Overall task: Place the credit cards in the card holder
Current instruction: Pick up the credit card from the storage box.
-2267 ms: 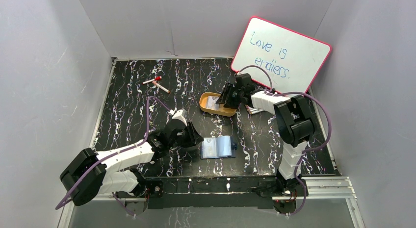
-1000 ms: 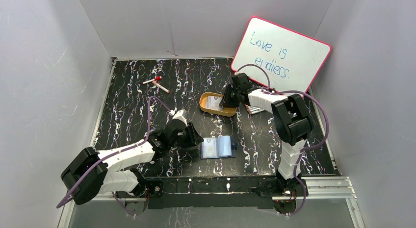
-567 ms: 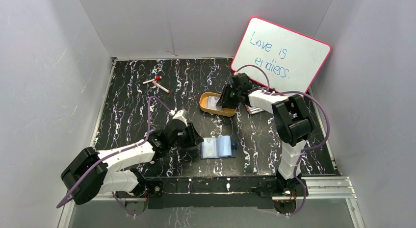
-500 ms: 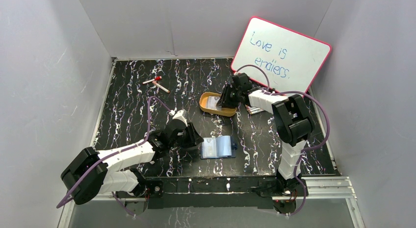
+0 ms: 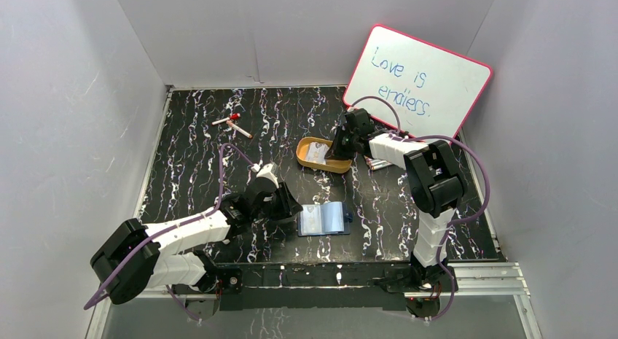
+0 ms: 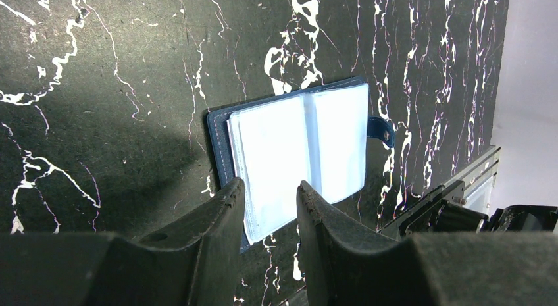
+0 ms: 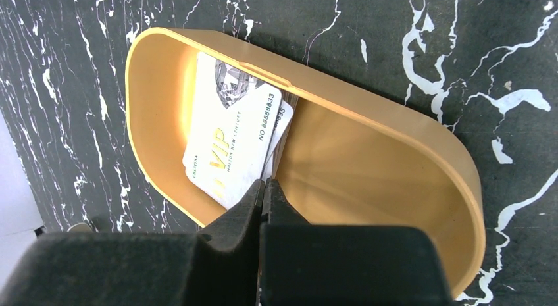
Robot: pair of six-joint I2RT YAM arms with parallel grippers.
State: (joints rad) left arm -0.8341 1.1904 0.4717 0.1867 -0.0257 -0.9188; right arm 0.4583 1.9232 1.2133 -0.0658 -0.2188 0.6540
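My right gripper (image 7: 266, 187) is squeezing tight against the credit cards (image 7: 230, 141), perhaps pinching one; my left gripper (image 6: 270, 194) is hovering partly spread, empty, the card holder (image 6: 329, 141) at twelve o'clock.

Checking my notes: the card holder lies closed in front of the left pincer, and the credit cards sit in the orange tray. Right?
No: the card holder lies open, as the left wrist view shows. It is in front of the left pincer, and the credit cards sit in the orange tray.
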